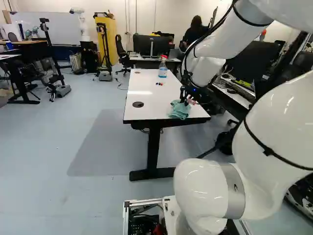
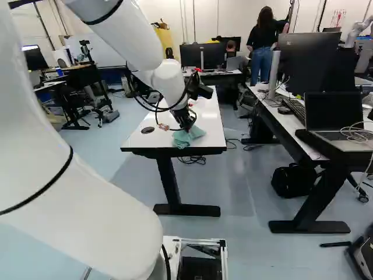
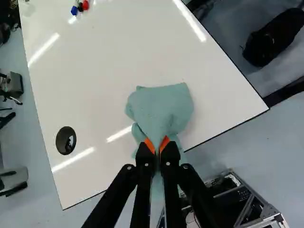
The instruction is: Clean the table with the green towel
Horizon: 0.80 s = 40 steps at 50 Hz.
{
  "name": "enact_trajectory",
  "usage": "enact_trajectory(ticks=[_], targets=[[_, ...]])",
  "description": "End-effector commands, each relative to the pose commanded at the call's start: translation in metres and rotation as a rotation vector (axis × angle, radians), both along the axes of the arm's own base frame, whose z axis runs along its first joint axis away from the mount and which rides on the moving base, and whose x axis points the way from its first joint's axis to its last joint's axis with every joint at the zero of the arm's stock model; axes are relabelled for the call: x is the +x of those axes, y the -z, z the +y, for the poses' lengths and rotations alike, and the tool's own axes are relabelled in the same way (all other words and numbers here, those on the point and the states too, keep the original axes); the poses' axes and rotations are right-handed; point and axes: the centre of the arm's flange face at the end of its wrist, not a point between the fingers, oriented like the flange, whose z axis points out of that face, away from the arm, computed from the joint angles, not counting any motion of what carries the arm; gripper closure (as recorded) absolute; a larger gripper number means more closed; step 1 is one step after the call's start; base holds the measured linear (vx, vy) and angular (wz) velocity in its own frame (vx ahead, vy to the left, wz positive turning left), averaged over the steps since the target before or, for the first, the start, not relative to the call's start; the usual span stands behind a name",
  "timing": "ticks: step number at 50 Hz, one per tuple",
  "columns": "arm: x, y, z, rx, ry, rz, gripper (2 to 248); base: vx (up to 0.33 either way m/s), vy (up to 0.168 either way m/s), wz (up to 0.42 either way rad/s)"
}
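Observation:
At the near end of the white table, my gripper is down over the green towel. In the right base view the gripper meets the same towel. The wrist view shows the gripper shut on the towel, cloth pinched between its orange pads. Part of the towel spreads on the tabletop ahead of the fingers, and some of it hangs behind them by the table's edge.
A bottle with a red cap and small red and blue items stand farther along the table. A round black grommet is set in the tabletop. Another desk with a laptop stands to the right.

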Motion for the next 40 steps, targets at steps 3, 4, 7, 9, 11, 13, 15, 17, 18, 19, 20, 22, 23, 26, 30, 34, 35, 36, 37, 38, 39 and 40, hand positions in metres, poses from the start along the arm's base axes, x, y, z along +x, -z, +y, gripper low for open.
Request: enact_trajectory(ticks=[3,4,7,9,11,13,15,17,18,19,20,22,23,26,30,34,35,36,37,38,39,40], targets=[[-0.002,0.000,0.001,0.000,-0.002,0.000,220,0.000,0.000,0.000],[-0.002,0.000,0.001,0.000,-0.002,0.000,220,0.000,0.000,0.000],[-0.002,0.000,0.001,0.000,-0.002,0.000,220,0.000,0.000,0.000],[-0.002,0.000,0.001,0.000,-0.002,0.000,220,0.000,0.000,0.000],[-0.002,0.000,0.001,0.000,-0.002,0.000,220,0.000,0.000,0.000],[-0.002,0.000,0.001,0.000,-0.002,0.000,220,0.000,0.000,0.000],[-0.002,0.000,0.001,0.000,-0.002,0.000,220,0.000,0.000,0.000],[-0.002,0.000,0.001,0.000,-0.002,0.000,220,0.000,0.000,0.000],[-0.002,0.000,0.001,0.000,-0.002,0.000,220,0.000,0.000,0.000],[-0.002,0.000,0.001,0.000,-0.002,0.000,220,0.000,0.000,0.000],[-0.002,0.000,0.001,0.000,-0.002,0.000,220,0.000,0.000,0.000],[-0.002,0.000,0.001,0.000,-0.002,-0.001,220,0.000,0.000,0.000],[-0.002,-0.001,0.001,-0.001,-0.002,-0.002,220,0.000,0.000,0.000],[-0.003,-0.003,0.002,-0.002,-0.003,-0.007,220,0.000,0.000,0.000],[-0.001,-0.007,0.004,-0.004,-0.008,-0.016,220,0.000,0.000,0.000],[0.003,-0.011,0.007,-0.006,-0.019,-0.026,220,0.000,0.000,0.000],[0.004,-0.013,0.008,-0.006,-0.022,-0.028,220,0.000,0.000,0.000],[0.006,-0.014,0.009,-0.007,-0.025,-0.031,220,0.000,0.000,0.000],[0.007,-0.015,0.010,-0.007,-0.028,-0.033,220,0.000,0.000,0.000],[0.008,-0.016,0.011,-0.008,-0.032,-0.036,220,0.000,0.000,0.000],[0.009,-0.018,0.013,-0.008,-0.035,-0.038,220,0.000,0.000,0.000],[0.010,-0.019,0.014,-0.009,-0.039,-0.041,220,0.000,0.000,0.000]])
